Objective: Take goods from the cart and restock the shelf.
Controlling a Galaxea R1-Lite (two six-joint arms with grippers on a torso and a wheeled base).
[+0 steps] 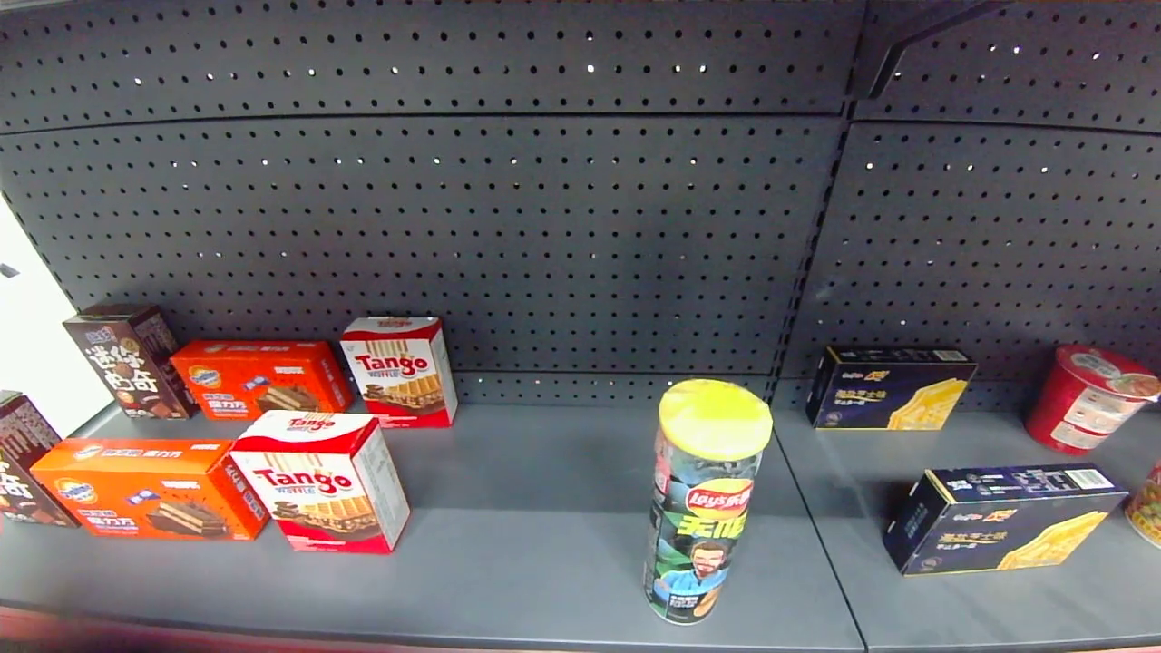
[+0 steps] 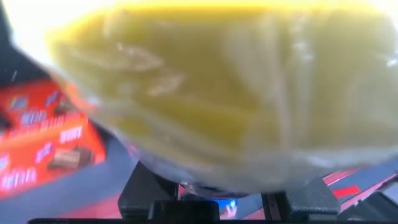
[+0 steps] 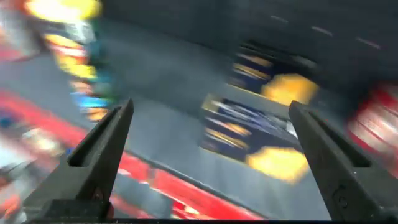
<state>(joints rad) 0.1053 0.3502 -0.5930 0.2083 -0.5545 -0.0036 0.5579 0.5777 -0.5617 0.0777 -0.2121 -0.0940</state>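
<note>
1. The shelf (image 1: 544,472) is a grey board with a dark pegboard (image 1: 544,227) behind it.
2. A can (image 1: 706,508) with a yellow lid stands upright near the front edge of the shelf. It is alone, just left of the seam between the two shelf boards.
3. At the left end, two wafer boxes stand one behind the other, the back one (image 1: 399,370) against the pegboard and the front one (image 1: 322,494) nearer the edge.
4. Left of each lies an orange box, back (image 1: 261,377) and front (image 1: 150,488). The front orange box touches the front wafer box.
5. Farther left are two brown boxes, one at the back (image 1: 129,358) and one partly cut off by the view's edge (image 1: 23,458).
6. On the right board, two blue boxes lie well apart from the can, one by the pegboard (image 1: 889,388) and one toward the front (image 1: 1002,517).
7. A red cup (image 1: 1088,397) sits tilted at the back right.
8. The right claw (image 3: 210,109) is released, its jaws spread wide with nothing between them. It hangs before the shelf, with the blurred blue boxes beyond the gap and the can off to one side.
9. The left claw (image 2: 217,198) sits behind a blurred yellow thing (image 2: 236,93) very close to its camera. The claw is most likely clenched on it, but I cannot tell what the thing is.
10. The orange boxes lie beyond the yellow thing.
</note>
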